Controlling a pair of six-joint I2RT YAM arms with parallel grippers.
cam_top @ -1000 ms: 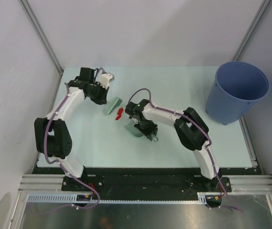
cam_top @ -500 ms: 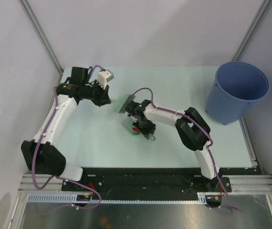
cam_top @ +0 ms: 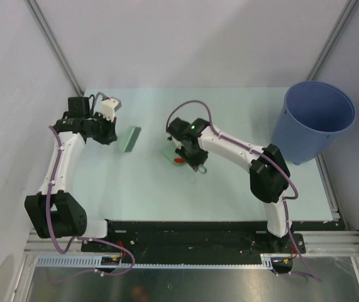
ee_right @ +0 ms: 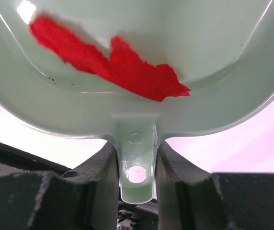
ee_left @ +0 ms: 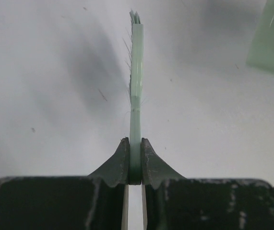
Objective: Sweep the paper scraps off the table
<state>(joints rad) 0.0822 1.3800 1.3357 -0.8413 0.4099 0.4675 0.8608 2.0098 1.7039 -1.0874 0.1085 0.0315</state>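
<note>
My left gripper (cam_top: pixel 112 133) is shut on a mint-green brush (cam_top: pixel 129 139) at the table's (cam_top: pixel 229 185) left side. The left wrist view shows the brush (ee_left: pixel 137 72) edge-on, pinched between the jaws of that gripper (ee_left: pixel 135 155). My right gripper (cam_top: pixel 189 157) is shut on the handle (ee_right: pixel 136 163) of a mint-green dustpan (cam_top: pixel 169 153) near the table's middle. One red paper scrap (ee_right: pixel 113 64) lies inside the pan, also seen as a red spot (cam_top: pixel 179 160) from above. No other paper scraps show.
A tall blue bucket (cam_top: pixel 311 119) stands at the table's right edge. A black-and-metal rail (cam_top: pixel 192 242) runs along the near edge by the arm bases. A corner of the dustpan (ee_left: pixel 271 40) shows in the left wrist view.
The red scrap went from the table into the dustpan. My left arm then swung left, carrying the brush away from the pan. The right arm shifted and turned slightly with the pan.
</note>
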